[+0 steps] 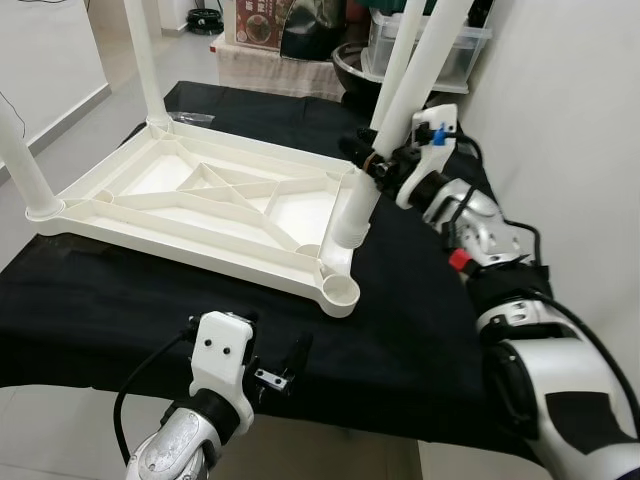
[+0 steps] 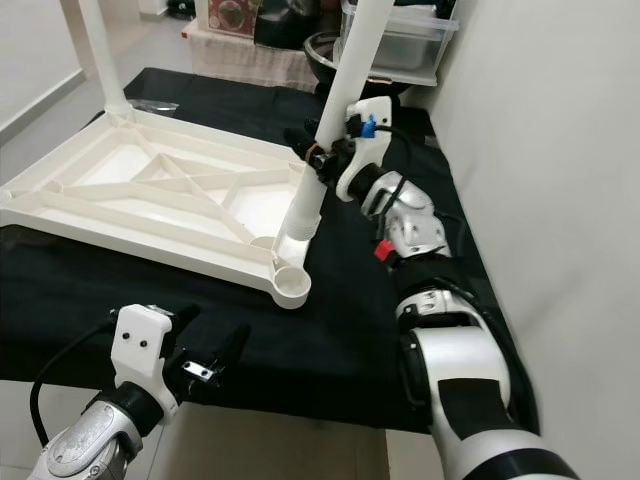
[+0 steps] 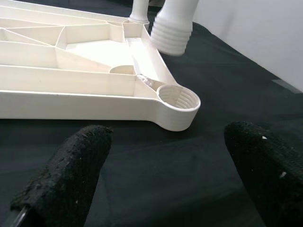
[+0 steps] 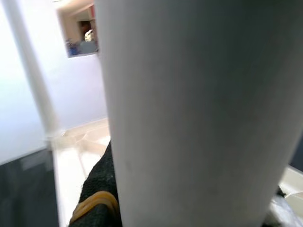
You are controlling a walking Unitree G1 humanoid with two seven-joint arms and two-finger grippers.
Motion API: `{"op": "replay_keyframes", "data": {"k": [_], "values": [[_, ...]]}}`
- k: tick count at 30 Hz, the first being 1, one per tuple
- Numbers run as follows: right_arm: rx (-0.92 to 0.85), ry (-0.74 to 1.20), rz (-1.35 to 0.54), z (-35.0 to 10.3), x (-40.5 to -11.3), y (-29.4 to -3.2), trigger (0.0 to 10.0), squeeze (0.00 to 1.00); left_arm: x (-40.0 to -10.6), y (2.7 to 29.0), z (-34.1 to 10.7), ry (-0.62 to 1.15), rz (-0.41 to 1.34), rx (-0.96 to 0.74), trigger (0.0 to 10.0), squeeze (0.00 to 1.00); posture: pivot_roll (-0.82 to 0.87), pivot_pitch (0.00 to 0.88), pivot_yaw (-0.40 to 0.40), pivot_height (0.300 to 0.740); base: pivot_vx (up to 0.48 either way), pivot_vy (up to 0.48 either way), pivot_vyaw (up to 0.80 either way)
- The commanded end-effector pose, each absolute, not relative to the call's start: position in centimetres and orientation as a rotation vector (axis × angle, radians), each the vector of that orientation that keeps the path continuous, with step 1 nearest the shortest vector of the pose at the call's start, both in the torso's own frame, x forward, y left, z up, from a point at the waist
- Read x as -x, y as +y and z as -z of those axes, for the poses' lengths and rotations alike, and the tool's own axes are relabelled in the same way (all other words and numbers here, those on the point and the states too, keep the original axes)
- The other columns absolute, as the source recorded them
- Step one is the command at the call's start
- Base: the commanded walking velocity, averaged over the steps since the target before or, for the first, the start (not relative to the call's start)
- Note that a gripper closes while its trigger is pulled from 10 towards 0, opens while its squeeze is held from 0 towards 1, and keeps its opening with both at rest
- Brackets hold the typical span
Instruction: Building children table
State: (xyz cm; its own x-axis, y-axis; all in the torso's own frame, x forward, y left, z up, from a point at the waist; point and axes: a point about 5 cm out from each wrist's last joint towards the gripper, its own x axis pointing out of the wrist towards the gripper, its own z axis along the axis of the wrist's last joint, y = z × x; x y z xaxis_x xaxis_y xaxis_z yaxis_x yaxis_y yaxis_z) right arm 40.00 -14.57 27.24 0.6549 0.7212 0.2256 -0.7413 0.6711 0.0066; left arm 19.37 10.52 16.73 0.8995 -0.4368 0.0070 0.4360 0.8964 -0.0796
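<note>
Since the right gripper [image 1: 372, 160] is clamped around the loose table leg [image 1: 400, 100] with its threaded end hanging tilted just beside the empty corner socket [image 1: 342, 290], I'd worry about it going in crooked and cross-threading. The upturned tabletop [image 1: 200, 200] sits on a black cloth [image 1: 420, 330] with 3 legs already in, so a hard push might slide it. The left gripper [image 3: 165, 179] hovers spread wide near that corner, holding nothing.

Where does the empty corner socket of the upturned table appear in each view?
Left eye view: empty socket, near corner, centre.
Right eye view: lower, left of centre.
Left wrist view: right of centre, beyond the left gripper with its open fingers.
Right wrist view: not in it.
Shared landmark: the loose leg's threaded end hanging just above it.
</note>
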Motion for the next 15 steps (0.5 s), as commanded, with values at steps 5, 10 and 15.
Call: {"op": "replay_keyframes", "data": {"k": [5, 10, 15], "values": [[-0.017, -0.150, -1.005, -27.0, -39.3, -15.4, 10.0, 0.00, -18.8, 10.4, -17.1, 0.031, 0.480, 0.078, 10.0, 0.00, 0.18, 0.210, -0.107, 0.740, 0.000, 0.000, 0.00], [0.037, -0.100, -1.201, -26.2, -38.2, -16.3, 10.0, 0.00, -18.7, 10.7, -17.3, 0.034, 0.478, 0.070, 10.0, 0.00, 0.18, 0.218, -0.096, 0.740, 0.000, 0.000, 0.00], [0.032, -0.110, -1.261, -26.1, -38.1, -16.1, 10.0, 0.00, -18.4, 10.5, -17.3, 0.043, 0.485, 0.073, 10.0, 0.00, 0.19, 0.209, -0.094, 0.740, 0.000, 0.000, 0.00]]}}
